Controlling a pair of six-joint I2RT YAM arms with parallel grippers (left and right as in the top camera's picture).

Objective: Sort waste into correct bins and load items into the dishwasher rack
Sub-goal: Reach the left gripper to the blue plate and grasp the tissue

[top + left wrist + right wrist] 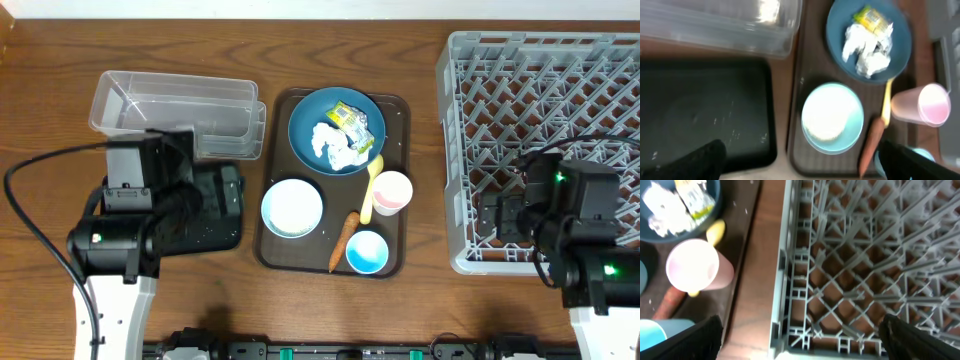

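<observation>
On the blue plate point(305, 120) lie the crumpled tissue point(335, 145) and the yellow-green wrapper point(350, 120). The white bowl point(292, 208) holds a white mass, seemingly rice point(825, 120). The carrot point(343, 240), yellow spoon point(372, 185), pink-inside cup point(391, 192) and light-blue cup point(367, 251) lie nearby. The clear tub point(170, 105) and black bin point(225, 225) are at the left. The grey rack point(540, 100) is at the right. My left gripper point(800, 170) is open and empty above the black bin's right edge. My right gripper point(800, 345) is open and empty over the rack's near left corner.
The plate, bowl, cups, spoon and carrot all sit on a dark brown tray point(395, 110) between the bins and the rack. Bare wooden table point(420, 300) shows around it. A black cable point(30, 220) loops at the left arm.
</observation>
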